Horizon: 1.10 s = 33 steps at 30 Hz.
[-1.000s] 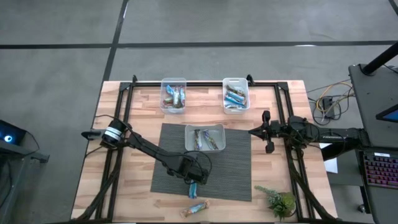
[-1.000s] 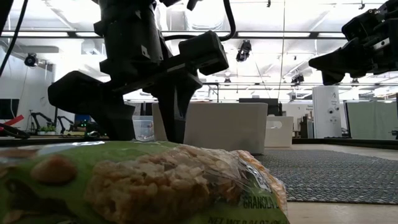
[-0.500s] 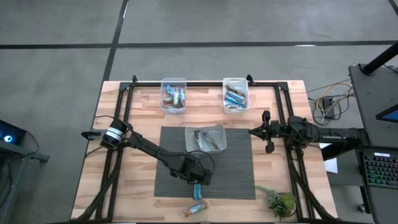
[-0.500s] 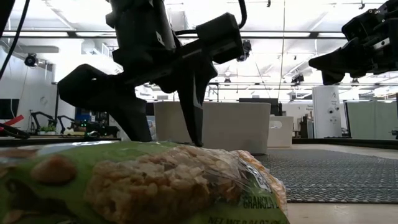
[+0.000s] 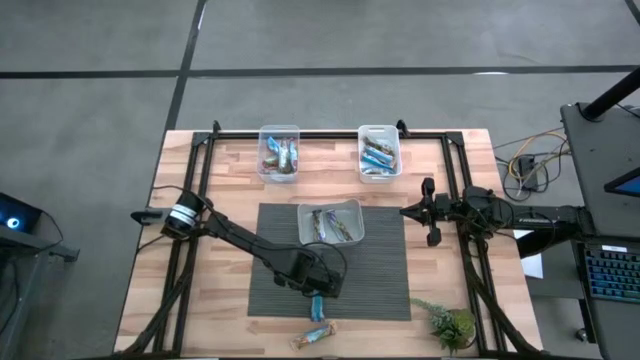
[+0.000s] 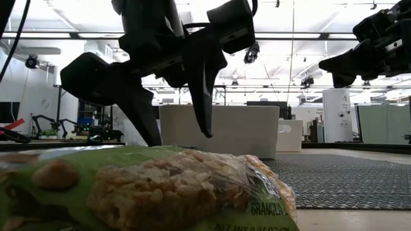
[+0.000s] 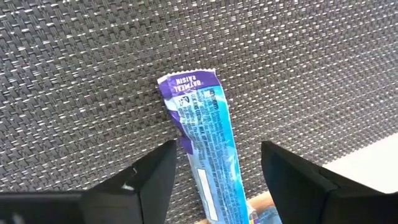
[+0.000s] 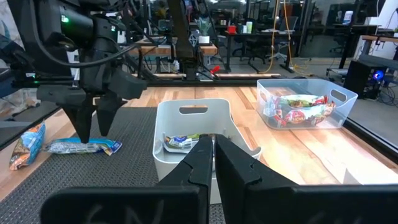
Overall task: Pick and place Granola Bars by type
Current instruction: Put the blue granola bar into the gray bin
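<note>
— Fingers [image 7: 152,180] of the left gripper [image 5: 318,288]?
— Stood wide apart, clamped on nothing. Straddled the slim granola bar in a shiny blue wrapper with a purple crimped end [image 7: 208,143].
— Changed over the last second?
— Rose a little and shifted slightly sideways over the near edge of the dark woven mat [image 5: 380,270]. Ended lined up over that bar. Barely eased inward, if at all. Read as approach finished, grasp next. No contact to be made out yet.
— And the bar itself?
— Lay flat and lengthwise between them, mostly on the mat, one end poking over the edge onto the pale wooden table [image 5: 210,300]. Carried fine white print on a slightly crumpled wrapper. Probably light and slippery to pinch. Sat near a second bar in a green-and-tan wrapper [image 5: 316,335], off the mat.
— Right gripper [image 5: 405,211]?
— Waited with fingers pressed together just past the mat's right side, well apart from all that.
</note>
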Available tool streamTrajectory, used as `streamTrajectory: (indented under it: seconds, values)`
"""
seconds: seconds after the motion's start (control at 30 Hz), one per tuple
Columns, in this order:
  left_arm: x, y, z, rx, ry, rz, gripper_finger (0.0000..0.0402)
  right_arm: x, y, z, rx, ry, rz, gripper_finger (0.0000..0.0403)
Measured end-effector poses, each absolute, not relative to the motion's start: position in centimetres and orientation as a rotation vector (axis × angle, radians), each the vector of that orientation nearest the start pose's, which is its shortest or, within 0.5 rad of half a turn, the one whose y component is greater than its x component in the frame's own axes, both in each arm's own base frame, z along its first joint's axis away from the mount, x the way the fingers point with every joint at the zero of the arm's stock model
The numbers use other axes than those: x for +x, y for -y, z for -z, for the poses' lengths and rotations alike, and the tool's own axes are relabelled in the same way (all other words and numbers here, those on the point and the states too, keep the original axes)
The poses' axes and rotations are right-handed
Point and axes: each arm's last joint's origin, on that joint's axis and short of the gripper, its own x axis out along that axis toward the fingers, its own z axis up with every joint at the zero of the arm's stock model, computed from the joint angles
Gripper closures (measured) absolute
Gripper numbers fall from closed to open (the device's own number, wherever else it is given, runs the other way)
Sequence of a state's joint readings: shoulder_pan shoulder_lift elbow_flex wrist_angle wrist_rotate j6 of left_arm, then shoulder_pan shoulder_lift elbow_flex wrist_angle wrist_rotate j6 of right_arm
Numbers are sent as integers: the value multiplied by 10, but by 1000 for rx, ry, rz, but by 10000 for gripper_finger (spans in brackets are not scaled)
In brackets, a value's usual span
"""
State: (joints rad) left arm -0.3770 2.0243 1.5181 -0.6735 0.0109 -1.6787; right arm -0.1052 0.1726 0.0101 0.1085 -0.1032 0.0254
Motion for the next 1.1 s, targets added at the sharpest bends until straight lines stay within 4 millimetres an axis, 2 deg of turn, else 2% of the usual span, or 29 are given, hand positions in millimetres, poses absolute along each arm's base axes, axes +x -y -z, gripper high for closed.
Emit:
streamTrajectory:
  seconds: [0.4,1.1]
  values:
    - [413,158,-175,-1238,-1169,-646,194,108,8,-163,31,-54,2,394]
    - [403,153,-171,-1209,-1231,-776,194,108,8,-162,32,-61,3,394]
